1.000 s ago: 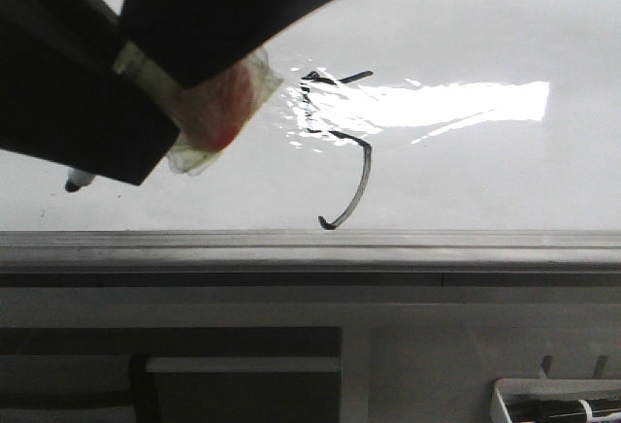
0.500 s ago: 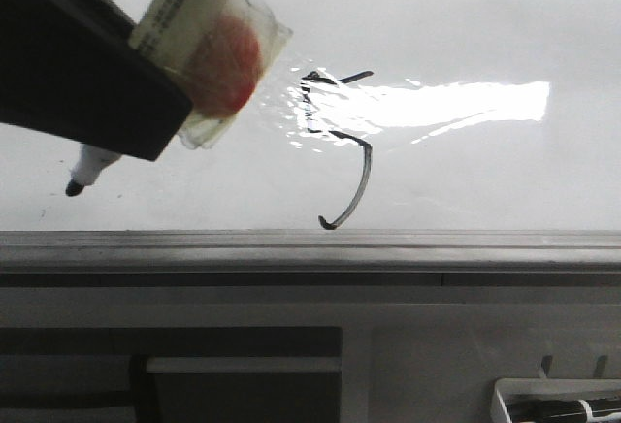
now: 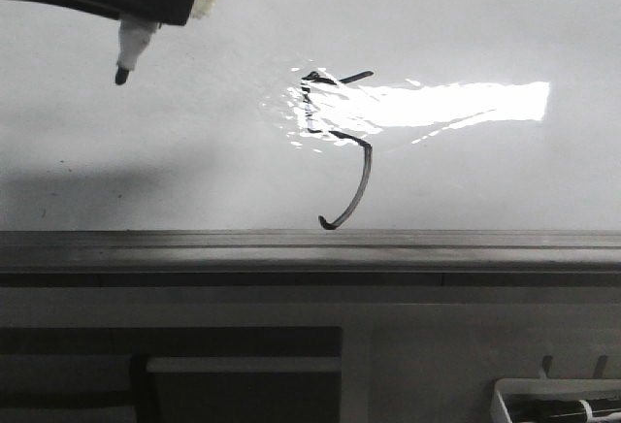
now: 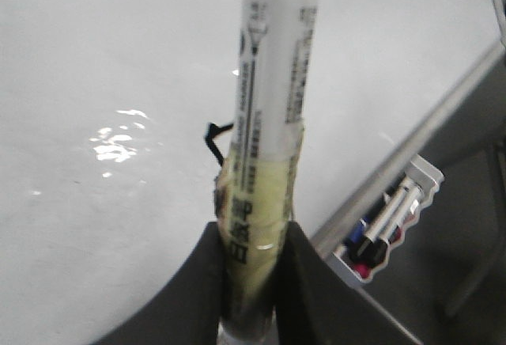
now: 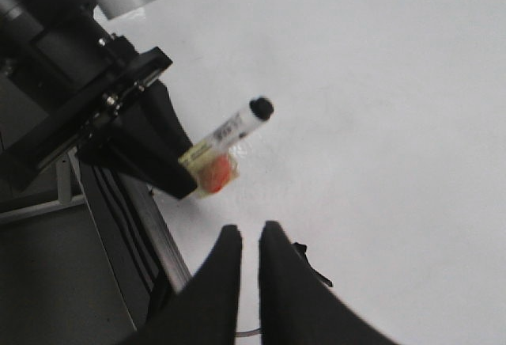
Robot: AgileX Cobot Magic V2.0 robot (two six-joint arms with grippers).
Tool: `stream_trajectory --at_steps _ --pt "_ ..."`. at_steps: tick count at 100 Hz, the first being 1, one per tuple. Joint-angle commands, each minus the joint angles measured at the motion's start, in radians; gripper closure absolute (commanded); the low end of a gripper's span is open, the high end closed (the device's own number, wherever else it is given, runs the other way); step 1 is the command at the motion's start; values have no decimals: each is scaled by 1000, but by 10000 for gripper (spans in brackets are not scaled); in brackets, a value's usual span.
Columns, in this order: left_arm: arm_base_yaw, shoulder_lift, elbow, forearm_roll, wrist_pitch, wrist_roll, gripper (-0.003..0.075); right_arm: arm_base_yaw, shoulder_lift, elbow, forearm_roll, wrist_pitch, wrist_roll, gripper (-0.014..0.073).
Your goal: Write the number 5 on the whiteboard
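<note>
One figure on board: the number 5 [image 3: 340, 151] is drawn in thin black strokes, with a short top bar, a stem partly lost in glare, and a long hooked tail ending just above the grey rail [image 3: 310, 241].
Board: the whiteboard [image 3: 485, 25] is glossy, with a bright reflection band crossing the upper part of the digit.
Task status (judgement): the digit reads as complete; what remains looks like clearing the pen away, not more stroke work.
Marker: the white marker pen [image 4: 273, 84] has its black tip [image 3: 122, 76] off the board surface as far as the front view shows, well apart from the digit, up and to the left of it.
Pen axis: tilted; in the front view the tip points down and slightly left.
Left gripper [image 4: 251, 242]: closed around the taped lower barrel of the pen; pen held firmly between both fingers.
Right gripper [image 5: 248, 238]: fingers nearly together with a thin gap, nothing between them.
Key relation: the digit lies to the right of and below the pen tip; the left arm is the nearer, and the only one with the tool.
Other: a tray of spare markers [image 4: 387, 226] sits beyond the rail.
</note>
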Motion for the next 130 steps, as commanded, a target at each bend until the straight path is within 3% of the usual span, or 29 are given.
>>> stream_trajectory --at_steps 1,20,40,67,93,120,130 --pt "-1 12 -24 -27 -127 -68 741 -10 -20 -32 -16 -40 13 655" --pt "-1 121 -24 -33 -188 -73 741 -10 -23 -32 -16 3 15 655" --pt "-1 212 -24 -137 -281 -74 741 -10 -23 -32 -16 35 34 655" --pt "-1 307 -24 -183 -305 -74 741 -10 -23 -30 -16 51 58 655" --pt "-1 338 -24 -185 -328 -74 740 -10 -23 -30 -16 51 58 655" --pt "-12 324 -24 -220 -509 -72 741 -10 -23 -30 -16 58 58 655" --pt "-12 328 -24 -218 -513 -68 741 -10 -23 -30 -16 64 58 655"
